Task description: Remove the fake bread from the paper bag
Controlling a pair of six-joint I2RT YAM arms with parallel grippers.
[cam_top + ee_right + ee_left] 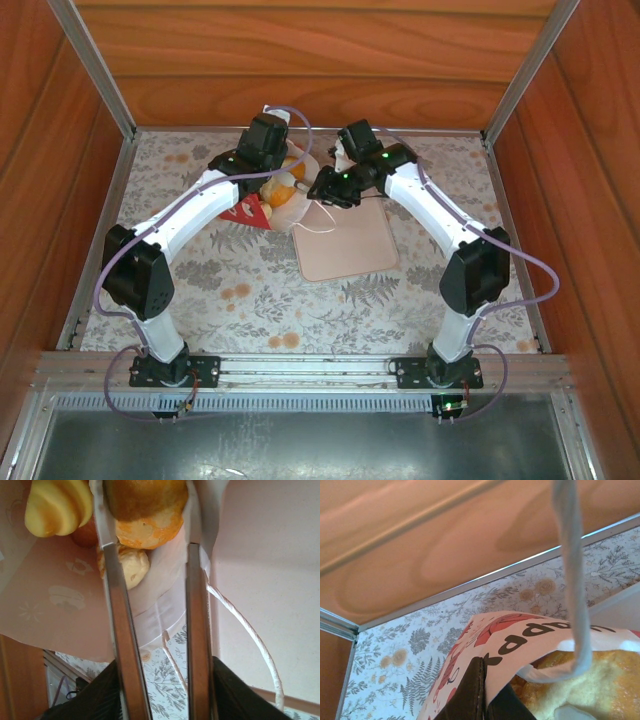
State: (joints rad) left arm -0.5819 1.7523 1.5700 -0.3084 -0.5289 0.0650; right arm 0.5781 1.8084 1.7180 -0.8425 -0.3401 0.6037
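Paper bag [252,210] sits at the far middle of a flowered table [250,290], just beside a beige tray [350,250], with golden bread [280,185] showing in its open mouth. The left gripper [484,690] is pinched tight on the bag's printed edge. The right gripper [148,540] reaches into the mouth. Its half-open fingers are closing on a brown bun [145,505], and a pale yellow roll [57,505] lies just beside.

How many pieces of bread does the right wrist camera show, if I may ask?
4: a yellow croissant top left, an orange piece just below it, a brown bun top centre, a pale roll under the bun. More may be hidden in the bag.
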